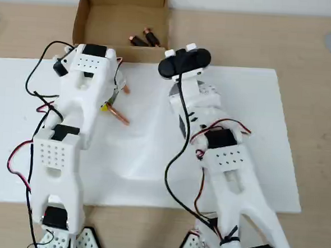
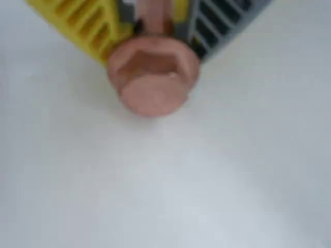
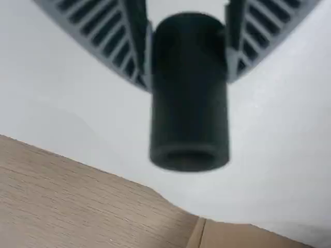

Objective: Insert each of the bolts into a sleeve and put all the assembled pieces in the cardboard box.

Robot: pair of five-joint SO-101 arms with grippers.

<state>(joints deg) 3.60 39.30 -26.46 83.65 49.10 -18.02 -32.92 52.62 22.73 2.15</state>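
My left gripper (image 2: 155,26) is shut on a copper bolt (image 2: 153,77) just above the white mat; its hexagonal head faces the left wrist camera, between one yellow and one grey finger. In the high view that bolt (image 1: 120,117) slants out of the left gripper (image 1: 112,102) at the mat's left-centre. My right gripper (image 3: 187,46) is shut on a black sleeve (image 3: 189,93) whose open end points away from the fingers. It hangs over the mat's far edge, close to the cardboard box (image 1: 82,18). Two assembled pieces (image 1: 144,38) lie in the box.
The white mat (image 1: 266,136) covers the middle of the wooden table (image 1: 314,82). A small copper piece (image 1: 126,89) shows beside the left arm's wrist. The right arm's black camera housing (image 1: 183,63) sits just in front of the box. Wires trail along both arms.
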